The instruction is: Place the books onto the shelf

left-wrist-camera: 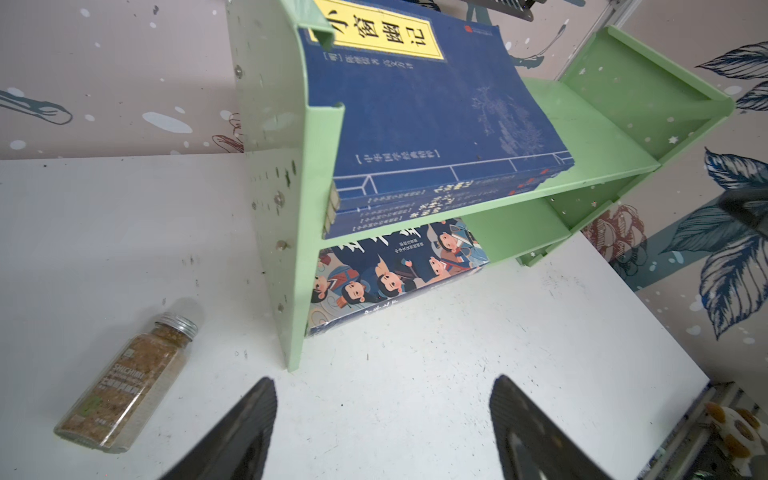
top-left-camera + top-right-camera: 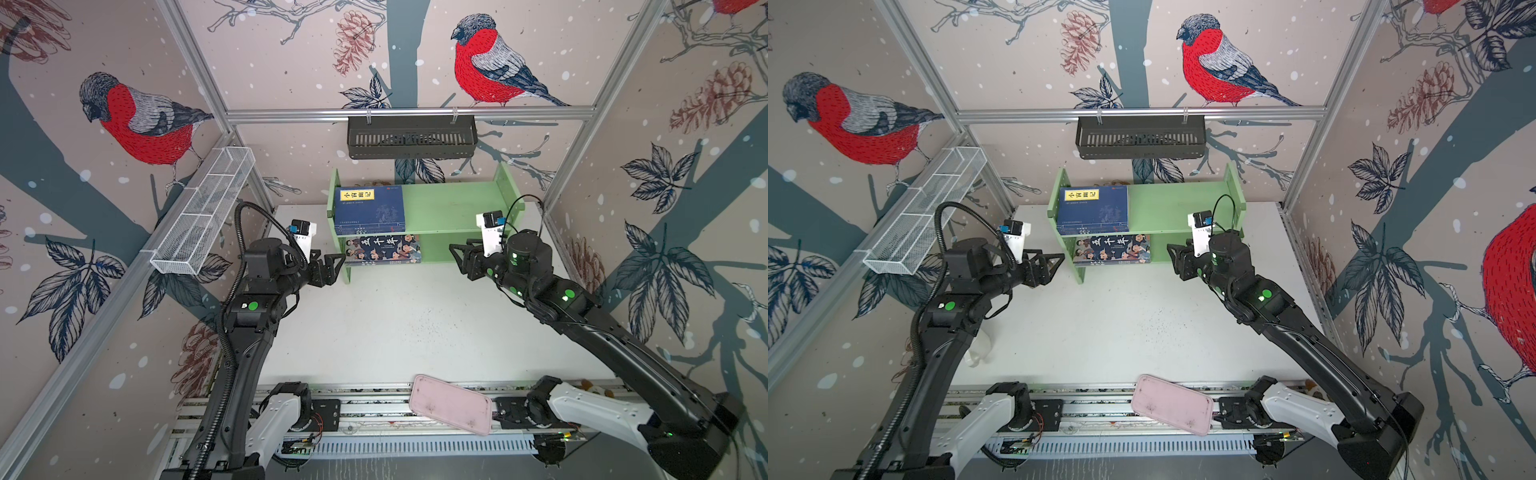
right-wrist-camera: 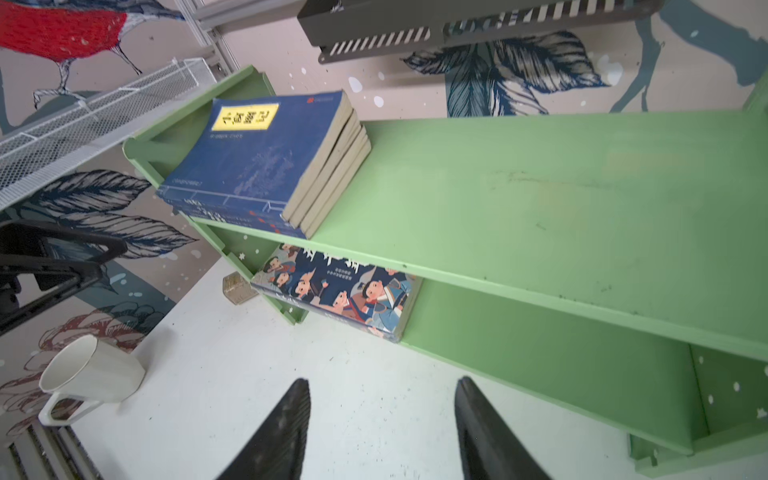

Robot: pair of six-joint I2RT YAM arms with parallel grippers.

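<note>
The light green shelf (image 2: 449, 208) (image 2: 1175, 208) stands at the back of the white table. Several navy-blue books (image 2: 370, 210) (image 2: 1092, 210) (image 1: 428, 116) (image 3: 249, 158) lie stacked flat at the left end of its upper tier. The cartoon-cover book (image 2: 382, 249) (image 2: 1113, 248) (image 1: 395, 274) (image 3: 340, 295) lies flat on the lower tier beneath them. My left gripper (image 2: 337, 266) (image 2: 1057, 266) (image 1: 384, 380) is open and empty beside the shelf's left side panel (image 1: 282, 166). My right gripper (image 2: 457, 258) (image 2: 1173, 259) (image 3: 382, 380) is open and empty in front of the shelf's bare right half (image 3: 540, 187).
A spice bottle (image 1: 129, 382) lies on the table left of the shelf. A white mug (image 3: 89, 374) (image 2: 978, 349) lies near the left arm. A pink tray (image 2: 451, 409) rests on the front rail. A black slotted basket (image 2: 411, 137) and a white wire basket (image 2: 203, 212) hang on the walls.
</note>
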